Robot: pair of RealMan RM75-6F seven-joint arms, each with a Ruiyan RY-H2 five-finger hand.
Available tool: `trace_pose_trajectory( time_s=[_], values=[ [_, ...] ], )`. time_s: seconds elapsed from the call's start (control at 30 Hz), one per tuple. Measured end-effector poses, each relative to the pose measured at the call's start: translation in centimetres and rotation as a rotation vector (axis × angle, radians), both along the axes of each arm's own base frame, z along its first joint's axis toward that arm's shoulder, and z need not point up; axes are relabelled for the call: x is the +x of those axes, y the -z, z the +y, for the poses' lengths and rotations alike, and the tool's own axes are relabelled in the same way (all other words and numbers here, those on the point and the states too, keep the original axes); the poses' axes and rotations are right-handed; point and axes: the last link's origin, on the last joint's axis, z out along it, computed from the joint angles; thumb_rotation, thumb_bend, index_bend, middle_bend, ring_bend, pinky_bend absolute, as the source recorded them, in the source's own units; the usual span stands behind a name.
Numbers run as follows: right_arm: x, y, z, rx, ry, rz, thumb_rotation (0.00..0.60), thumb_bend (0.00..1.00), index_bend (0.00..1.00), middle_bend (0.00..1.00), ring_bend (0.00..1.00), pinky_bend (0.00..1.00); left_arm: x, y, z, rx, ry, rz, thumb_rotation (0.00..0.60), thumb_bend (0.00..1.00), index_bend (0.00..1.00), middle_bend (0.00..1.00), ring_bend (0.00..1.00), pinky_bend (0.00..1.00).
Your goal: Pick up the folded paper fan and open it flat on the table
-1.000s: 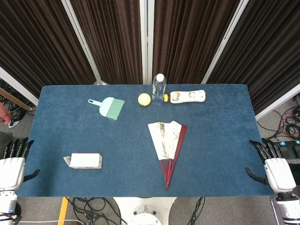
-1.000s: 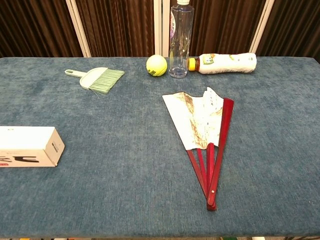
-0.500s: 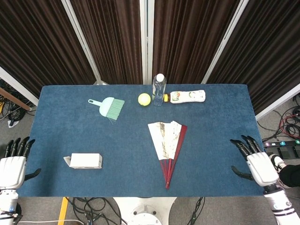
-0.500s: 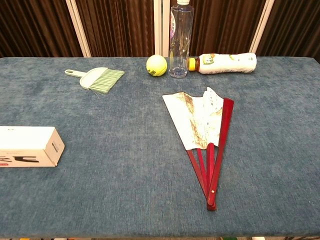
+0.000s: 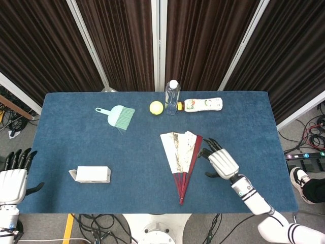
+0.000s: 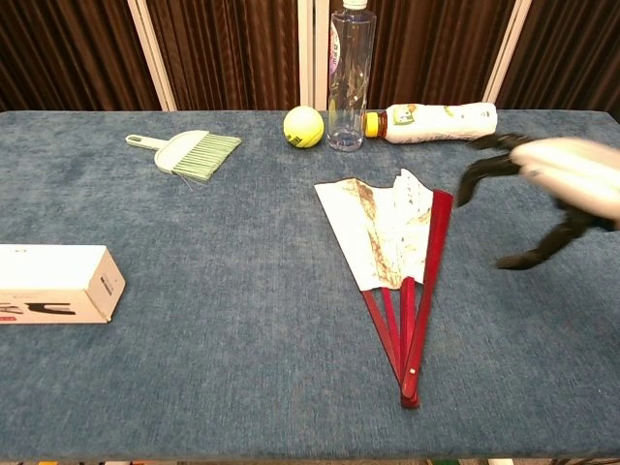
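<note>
**Reaching hand beside a part-opened fan**

Starting at the far left, the left hand [image 5: 12, 179] sits off the table's near-left corner, palm white, dark fingers [image 5: 19, 158] slightly spread and pointing away, holding nothing; only the head view shows it. On the blue table [image 5: 76, 132] next comes a white box [image 5: 92, 174] lying flat near the front edge. Further back lies a pale green hand brush [image 5: 118, 115], bristles toward the right. A yellow ball [image 5: 156, 107] rests just beside an upright clear bottle [image 5: 172, 97], and a white bottle with an orange cap [image 5: 203, 104] lies on its side just right of that.

At the middle, the paper fan [image 5: 181, 157] lies flat, partly spread, its white leaf toward the back and its red ribs meeting at the pivot near the front edge. Just right of its red outer rib, the right hand [image 5: 220, 163] hovers, its dark fingers [image 5: 209, 146] parted and curved, holding nothing. In the chest view it is blurred; it does not touch the rib.
</note>
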Motion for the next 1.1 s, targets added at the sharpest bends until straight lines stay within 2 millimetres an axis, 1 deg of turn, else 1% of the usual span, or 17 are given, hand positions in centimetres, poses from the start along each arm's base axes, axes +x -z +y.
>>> trace_pose_trajectory(
  time_s=[0.13, 0.23, 0.33, 0.43, 0.6, 0.77, 0.87, 0.93, 1.03, 1.1],
  values=[
    [0.6, 3.0, -1.2, -0.022, -0.027, 0.044, 0.600, 0.01, 0.37, 0.33, 0.00, 0.00, 0.0, 0.0, 0.3, 0.000, 0.006, -0.002, 0.600, 0.00, 0.13, 0.08, 0.02, 0.03],
    [0.8, 4.7, -1.5, -0.031, -0.037, 0.060, 0.600, 0.02, 0.37, 0.33, 0.00, 0.00, 0.0, 0.0, 0.3, 0.000, 0.004, -0.003, 0.600, 0.00, 0.13, 0.08, 0.02, 0.03],
    [0.8, 5.8, -1.6, -0.036, -0.046, 0.065, 0.600, 0.03, 0.38, 0.32, 0.00, 0.00, 0.0, 0.0, 0.3, 0.000, 0.002, -0.004, 0.600, 0.00, 0.13, 0.08, 0.02, 0.03],
    [0.8, 6.6, -1.5, -0.046, -0.056, 0.060, 0.600, 0.05, 0.39, 0.33, 0.01, 0.00, 0.0, 0.0, 0.3, 0.000, 0.001, -0.005, 0.600, 0.00, 0.13, 0.08, 0.02, 0.03],
    [0.7, 7.4, -1.6, -0.070, -0.077, 0.054, 0.600, 0.12, 0.43, 0.35, 0.03, 0.00, 0.1, -0.1, 0.3, 0.008, 0.004, -0.005, 0.600, 0.00, 0.13, 0.08, 0.02, 0.03],
    [0.9, 8.1, -2.0, -0.088, -0.116, 0.054, 0.600, 0.23, 0.46, 0.37, 0.05, 0.00, 0.1, -0.2, 0.4, 0.014, 0.006, -0.003, 0.600, 0.00, 0.13, 0.08, 0.02, 0.03],
    [1.4, 8.5, -2.4, -0.082, -0.146, 0.060, 0.600, 0.25, 0.46, 0.38, 0.05, 0.00, 0.1, -0.3, 0.4, 0.019, 0.010, -0.005, 0.600, 0.00, 0.13, 0.08, 0.02, 0.03],
    [1.8, 8.7, -2.7, -0.077, -0.171, 0.063, 0.600, 0.28, 0.46, 0.38, 0.06, 0.00, 0.1, -0.3, 0.4, 0.021, 0.009, -0.004, 0.600, 0.00, 0.13, 0.08, 0.02, 0.03],
    [2.4, 8.9, -2.9, -0.068, -0.205, 0.066, 0.600, 0.34, 0.48, 0.39, 0.08, 0.00, 0.1, -0.4, 0.3, 0.024, 0.009, -0.003, 0.600, 0.00, 0.13, 0.08, 0.02, 0.03],
    [2.8, 8.8, -3.1, -0.068, -0.226, 0.070, 0.600, 0.39, 0.51, 0.41, 0.10, 0.00, 0.1, -0.5, 0.4, 0.025, 0.011, -0.001, 0.600, 0.00, 0.13, 0.08, 0.02, 0.03]
  ],
)
